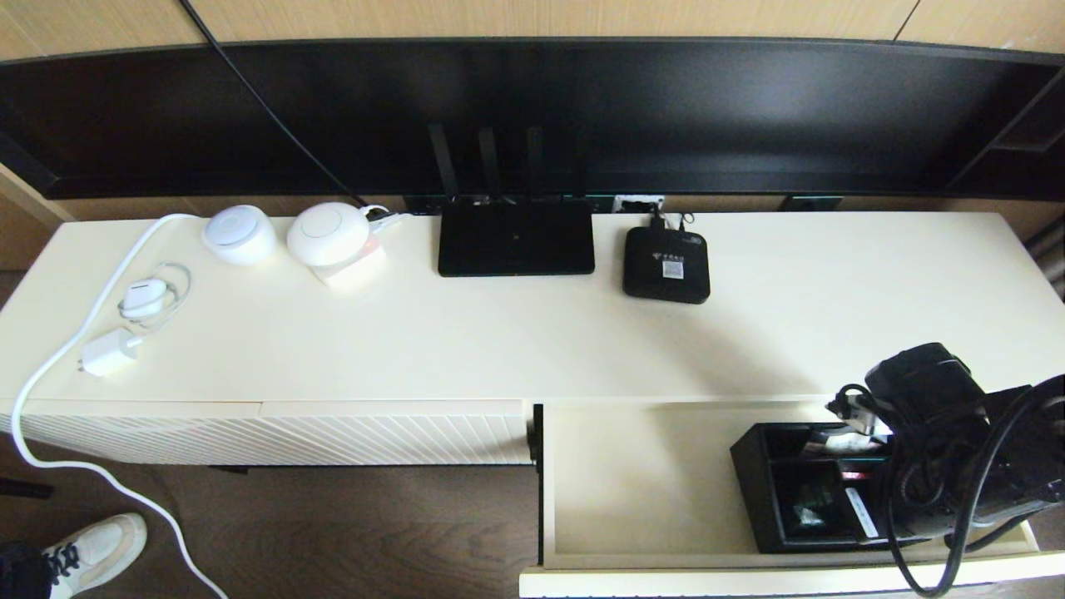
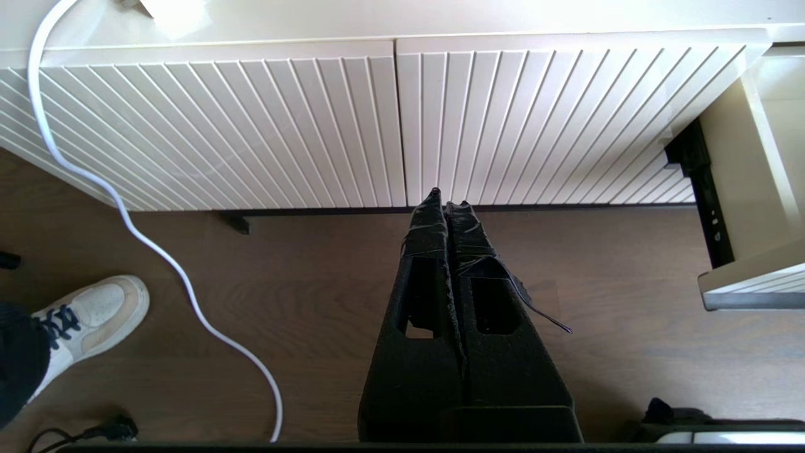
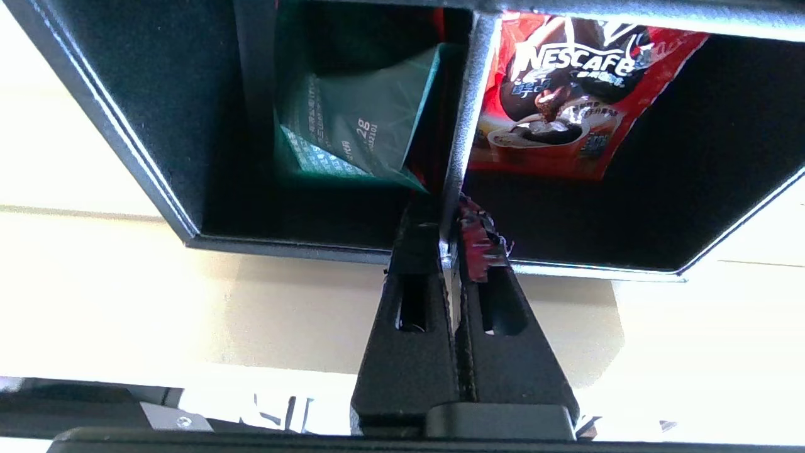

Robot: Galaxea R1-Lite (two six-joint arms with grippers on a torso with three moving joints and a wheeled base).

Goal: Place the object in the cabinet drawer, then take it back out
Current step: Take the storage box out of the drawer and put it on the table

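The organizer box [image 1: 819, 487] is being gripped by its inner divider in the closed right claw [image 3: 449, 242] at the right end of the open cabinet drawer [image 1: 649, 482], while the closed left claw [image 2: 448, 200] is being held over the floor.

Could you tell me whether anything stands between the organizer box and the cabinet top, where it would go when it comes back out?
Nothing visible does. The organizer box sits in the open drawer, the right gripper shut on its divider wall. The cabinet top directly behind the drawer is bare; the set-top box lies further back. The left gripper hangs shut, away by the ribbed panel.
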